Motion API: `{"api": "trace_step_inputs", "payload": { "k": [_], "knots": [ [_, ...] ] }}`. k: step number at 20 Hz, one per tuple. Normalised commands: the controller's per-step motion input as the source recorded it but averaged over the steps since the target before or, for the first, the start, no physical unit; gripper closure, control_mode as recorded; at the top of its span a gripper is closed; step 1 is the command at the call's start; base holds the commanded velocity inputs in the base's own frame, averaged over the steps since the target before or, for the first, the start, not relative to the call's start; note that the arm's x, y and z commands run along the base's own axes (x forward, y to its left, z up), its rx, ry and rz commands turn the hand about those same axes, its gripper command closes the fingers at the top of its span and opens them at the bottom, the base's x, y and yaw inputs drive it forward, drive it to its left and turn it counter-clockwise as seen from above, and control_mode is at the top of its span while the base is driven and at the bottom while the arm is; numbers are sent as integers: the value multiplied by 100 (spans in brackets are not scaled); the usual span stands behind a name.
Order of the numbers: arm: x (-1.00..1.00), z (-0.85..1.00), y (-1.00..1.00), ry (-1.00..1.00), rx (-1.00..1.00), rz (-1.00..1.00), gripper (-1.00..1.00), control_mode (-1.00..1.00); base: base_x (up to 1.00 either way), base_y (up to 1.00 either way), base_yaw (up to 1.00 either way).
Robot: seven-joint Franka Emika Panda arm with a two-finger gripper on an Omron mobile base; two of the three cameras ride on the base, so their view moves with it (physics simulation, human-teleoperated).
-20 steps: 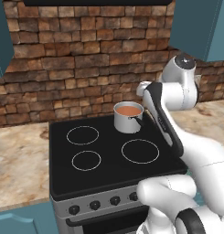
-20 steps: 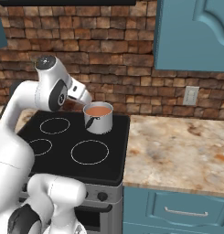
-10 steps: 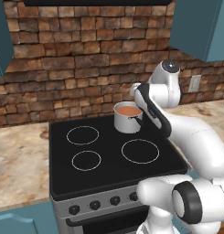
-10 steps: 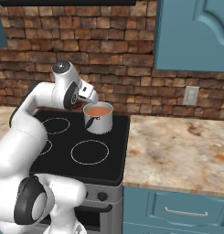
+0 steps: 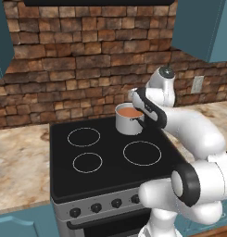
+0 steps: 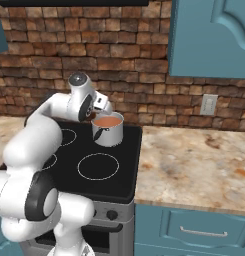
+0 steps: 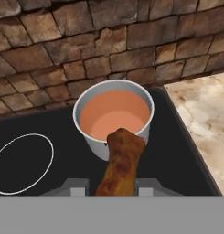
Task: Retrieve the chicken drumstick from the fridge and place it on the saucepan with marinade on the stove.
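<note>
Pincer (image 7: 114,191) clamps the chicken drumstick (image 7: 120,162), whose end hides the saucepan (image 7: 114,116) front rim.

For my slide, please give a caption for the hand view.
Chicken drumstick held over the stove, close to the saucepan with marinade.

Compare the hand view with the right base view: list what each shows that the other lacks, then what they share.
Hand view alone: the chicken drumstick gripped in the claw, its tip near the pan's rim. Right base view alone: the stove's knobs, a wall outlet, the teal upper cabinet. Both: the saucepan with marinade on the black stove, the brick wall, and the stone counter.
</note>
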Motion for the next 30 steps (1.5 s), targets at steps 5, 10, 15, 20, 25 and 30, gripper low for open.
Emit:
{"api": "trace_step_inputs", "payload": {
  "k": [5,10,15,20,25,30],
  "knots": [
    [53,-12,0,3,0,1,100,-100,0,0,0],
    [64,-19,0,9,0,0,100,-100,0,0,0],
    [53,-29,0,10,-3,0,100,-100,0,0,0],
    [47,-31,0,9,-4,1,100,-100,0,0,0],
    [30,-25,0,6,-3,2,100,-100,0,0,0],
    [15,-30,0,6,-4,3,100,-100,0,0,0]
  ]
}}
